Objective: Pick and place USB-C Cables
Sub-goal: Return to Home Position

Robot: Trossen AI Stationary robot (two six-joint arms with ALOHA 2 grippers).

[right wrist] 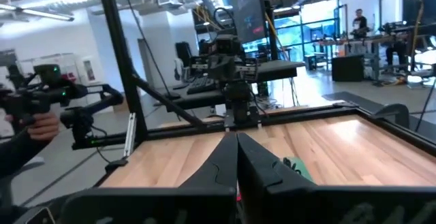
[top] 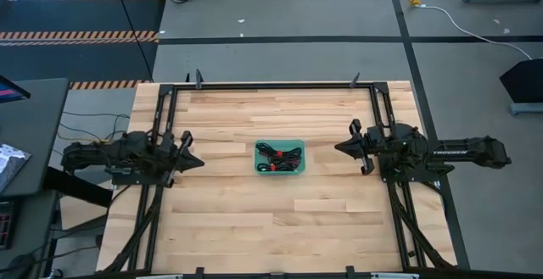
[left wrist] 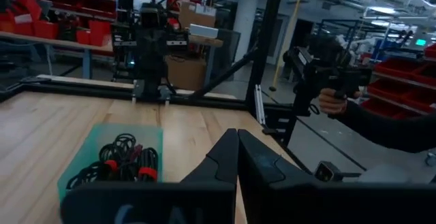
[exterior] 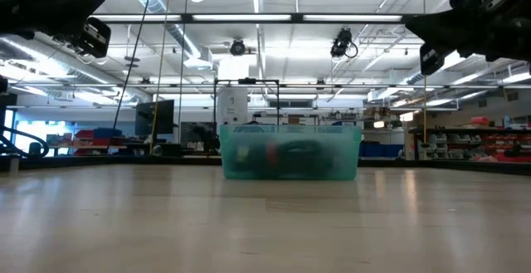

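cables [top: 280, 154] lie in green bin [top: 280, 173]; right arm [top: 450, 153] reads, perhaps, "trossen".

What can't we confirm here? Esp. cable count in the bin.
High view: USB-C cables lie tangled in the bin, too small to count.
Low view: the bin's translucent wall blurs them.
Left wrist view: left gripper cuts off the bin's near end.
Right wrist view: right gripper hides all but a green corner of the bin.

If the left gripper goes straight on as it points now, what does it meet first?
Likely the right gripper: the left gripper points over the bin, seemingly above its rim. Height is uncertain.
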